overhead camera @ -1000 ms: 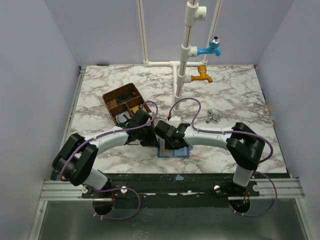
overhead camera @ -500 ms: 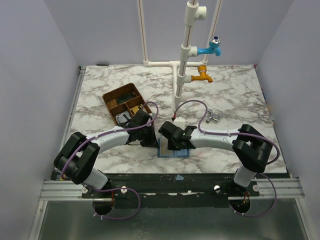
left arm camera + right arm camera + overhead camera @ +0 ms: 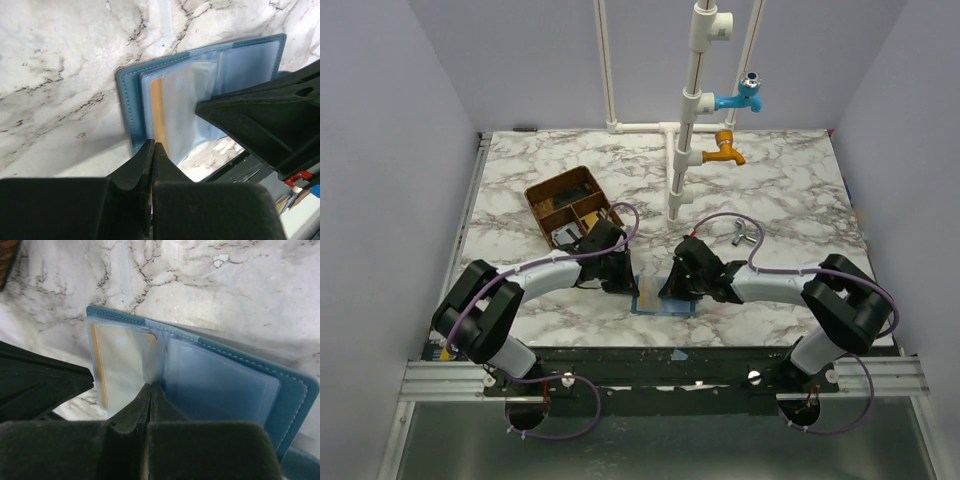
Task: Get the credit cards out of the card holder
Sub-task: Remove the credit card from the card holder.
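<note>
The left gripper (image 3: 620,281), clenched, has its tip at the left edge of the open card holder (image 3: 651,306), which lies midway along the tabletop's (image 3: 800,200) near edge. A credit card (image 3: 176,117) sits tucked inside it. The right gripper (image 3: 672,292), clenched too, touches the centre fold.

The right gripper (image 3: 151,388) hides part of the far edge of the card holder (image 3: 220,385).
</note>
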Tool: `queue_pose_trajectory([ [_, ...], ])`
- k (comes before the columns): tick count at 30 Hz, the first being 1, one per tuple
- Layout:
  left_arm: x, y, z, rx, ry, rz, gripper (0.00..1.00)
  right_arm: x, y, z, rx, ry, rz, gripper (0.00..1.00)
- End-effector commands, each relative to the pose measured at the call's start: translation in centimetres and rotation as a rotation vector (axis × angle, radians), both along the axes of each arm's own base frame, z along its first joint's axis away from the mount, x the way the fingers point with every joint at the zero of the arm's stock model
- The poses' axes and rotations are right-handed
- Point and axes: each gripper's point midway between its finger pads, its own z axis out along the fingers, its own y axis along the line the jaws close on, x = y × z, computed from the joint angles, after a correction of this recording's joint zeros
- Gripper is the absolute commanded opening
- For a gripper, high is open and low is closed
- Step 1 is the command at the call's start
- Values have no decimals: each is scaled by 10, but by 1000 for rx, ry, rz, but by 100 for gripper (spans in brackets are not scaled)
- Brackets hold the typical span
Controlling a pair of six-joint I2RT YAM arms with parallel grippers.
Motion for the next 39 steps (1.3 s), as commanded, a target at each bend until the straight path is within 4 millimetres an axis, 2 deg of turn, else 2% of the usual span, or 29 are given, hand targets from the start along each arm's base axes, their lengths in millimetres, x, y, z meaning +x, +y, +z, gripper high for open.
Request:
queue_pose_trajectory([
  [1, 8, -10, 13, -26, -34, -19, 0, -29, -9, -28, 51, 126, 56, 1],
  [6, 11, -11, 20, -22, -48, -20, 0, -30, -11, -32, 78, 149, 50, 1],
  [21, 8, -11, -3, 35, -13, -38, 0, -32, -20, -41, 137, 202, 22, 1],
  [32, 5, -21, -2, 25, -9, -71, 0, -28, -20, -40, 136, 195, 14, 1],
  [33, 3, -23, -4, 23, -3, -75, 0, -27, -21, -38, 132, 187, 13, 1],
  [39, 0, -31, 0, -15, 10, -84, 0, -13, -17, -19, 125, 130, 15, 23],
])
